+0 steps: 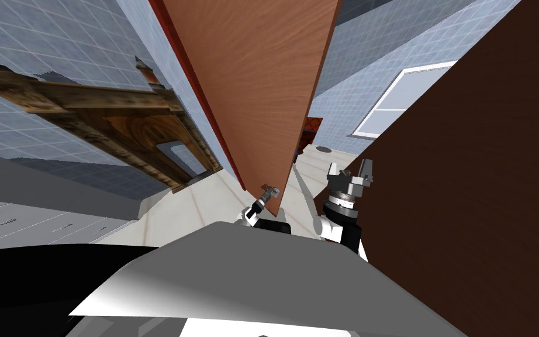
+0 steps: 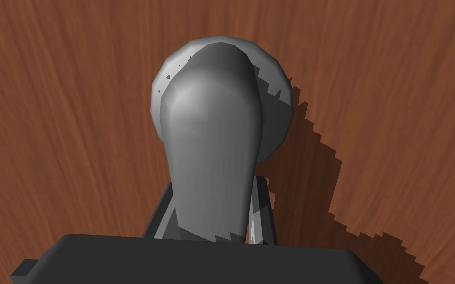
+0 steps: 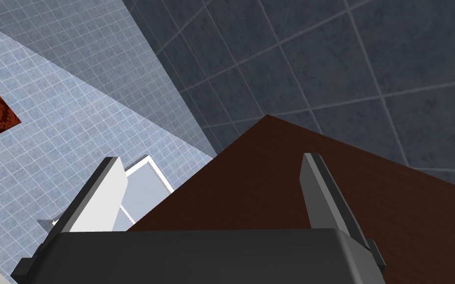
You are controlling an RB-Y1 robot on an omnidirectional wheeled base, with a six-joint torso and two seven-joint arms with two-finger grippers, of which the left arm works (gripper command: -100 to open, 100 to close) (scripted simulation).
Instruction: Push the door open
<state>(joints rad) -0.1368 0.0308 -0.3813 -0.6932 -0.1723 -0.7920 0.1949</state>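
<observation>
A reddish-brown wooden door [image 1: 256, 88] stands ahead of me, swung partly so its free edge faces me. Past that edge I see a tiled room. My left gripper [image 1: 267, 194] is at the door's face near that edge. In the left wrist view the left gripper [image 2: 211, 212] is shut on a grey lever door handle [image 2: 211, 148]. The handle runs from its round grey plate [image 2: 276, 118] on the door [image 2: 394, 98] back between the fingers [image 2: 261, 212]. My right gripper [image 1: 353, 169] is raised to the right of the door's edge. That right gripper [image 3: 211, 197] is open with nothing between its fingers.
A tall dark brown panel [image 1: 473, 175] stands close on my right. The red door frame [image 1: 201, 105] runs along the door's left. Further left are a dark wooden frame [image 1: 116, 129] on the tiled wall and grey drawers [image 1: 28, 219]. A white window [image 1: 406, 99] shows beyond.
</observation>
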